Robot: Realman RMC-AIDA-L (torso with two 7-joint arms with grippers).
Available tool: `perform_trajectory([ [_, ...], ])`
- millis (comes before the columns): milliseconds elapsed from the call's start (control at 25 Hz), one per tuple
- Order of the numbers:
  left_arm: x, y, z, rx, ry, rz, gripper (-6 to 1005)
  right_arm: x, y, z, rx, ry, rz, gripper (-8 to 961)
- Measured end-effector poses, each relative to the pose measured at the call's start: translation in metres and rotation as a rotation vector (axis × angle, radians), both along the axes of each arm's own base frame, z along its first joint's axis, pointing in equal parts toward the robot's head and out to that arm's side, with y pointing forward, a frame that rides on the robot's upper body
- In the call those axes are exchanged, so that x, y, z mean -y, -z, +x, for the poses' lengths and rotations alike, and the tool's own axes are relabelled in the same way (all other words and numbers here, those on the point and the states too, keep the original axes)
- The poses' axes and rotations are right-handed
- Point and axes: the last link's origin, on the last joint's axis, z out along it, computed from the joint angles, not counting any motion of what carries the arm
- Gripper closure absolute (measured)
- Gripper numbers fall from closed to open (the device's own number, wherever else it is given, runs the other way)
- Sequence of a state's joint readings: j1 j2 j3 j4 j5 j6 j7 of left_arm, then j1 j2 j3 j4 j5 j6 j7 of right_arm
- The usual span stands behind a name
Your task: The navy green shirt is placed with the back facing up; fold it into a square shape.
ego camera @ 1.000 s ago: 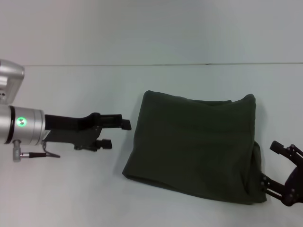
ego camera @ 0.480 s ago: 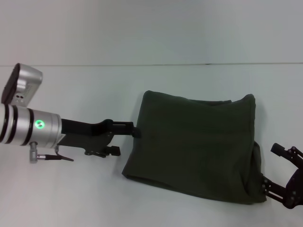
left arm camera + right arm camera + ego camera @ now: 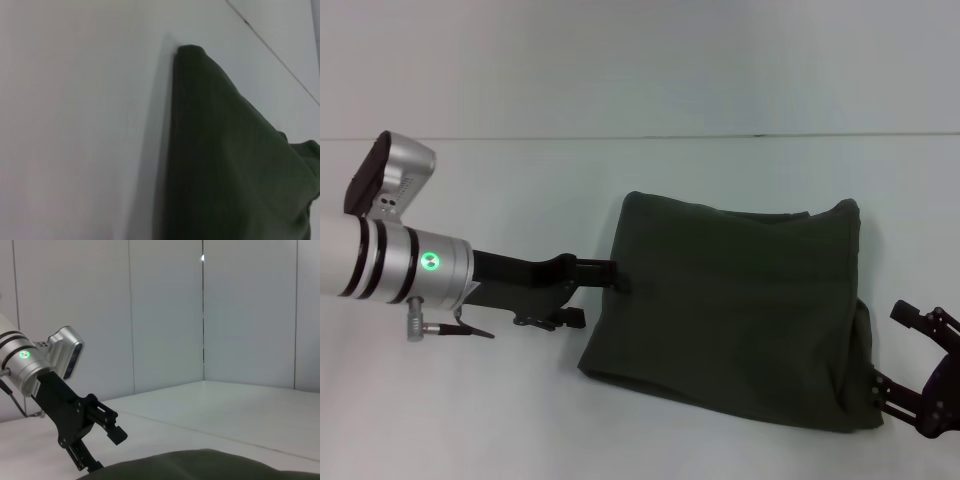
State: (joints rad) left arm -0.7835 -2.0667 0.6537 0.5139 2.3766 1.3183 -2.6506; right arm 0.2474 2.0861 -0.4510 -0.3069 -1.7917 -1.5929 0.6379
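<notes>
Your shirt (image 3: 730, 310) lies folded into a rough dark-green rectangle on the white desk (image 3: 500, 410).
Your left gripper (image 3: 600, 295), jaws released, touches its left edge; right gripper (image 3: 925, 375) waits spread at the near-right corner.

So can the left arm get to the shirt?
Probably yes: the open left gripper is already at the shirt's left edge, with nothing between them.
</notes>
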Motion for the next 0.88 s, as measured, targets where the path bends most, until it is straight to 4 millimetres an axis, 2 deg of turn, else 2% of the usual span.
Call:
perform_trajectory([
  [600,-0.004,0.016,0.017,-0.04,0.07,-0.025,153,-0.002,0.0,-0.002,-0.005,-0.005,-0.002,49],
  [880,-0.003,0.025,0.028,-0.083,0.217,-0.052,164,-0.004,0.0,-0.002,-0.006,-0.004,-0.002,48],
])
